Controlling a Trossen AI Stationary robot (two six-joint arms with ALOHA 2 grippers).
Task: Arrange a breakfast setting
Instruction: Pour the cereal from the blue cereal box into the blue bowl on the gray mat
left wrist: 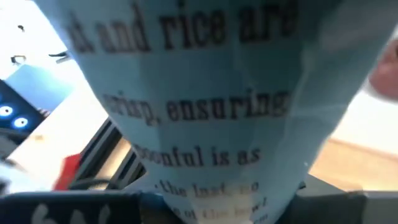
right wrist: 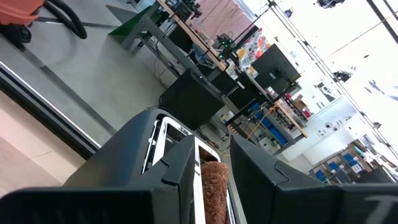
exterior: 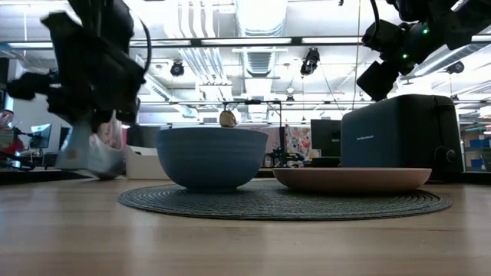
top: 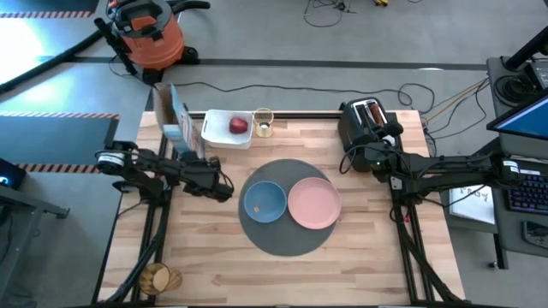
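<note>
A round dark grey mat (top: 285, 241) lies mid-table with a blue bowl (top: 264, 203) and a pink plate (top: 314, 204) on it. A red apple (top: 238, 126) sits in a white tray (top: 221, 130), and a gold-coloured open holder stands beside it. A toast slice (right wrist: 212, 186) stands in a slot of the black toaster (top: 364, 120). My right gripper (exterior: 374, 79) is open just above the toaster, its fingers on either side of the toast's line. My left gripper (exterior: 92, 115) is shut on a light blue cereal box (top: 178, 127). The spoon is out of view. My left gripper has the cereal box between its two fingers, and a printed face (left wrist: 205, 180) fills its wrist view. The fingertips are hidden by the box. In the low view the box (exterior: 96, 153) hangs tilted below the gripper, its lower end close above the table.
A round wooden thing (top: 157, 278) lies at the table's front left corner. The toaster stands at the far right, the tray and holder at the far middle. An orange shop vacuum (top: 150, 38) stands on the floor beyond the far edge. Bare wood shows in front of the mat.
</note>
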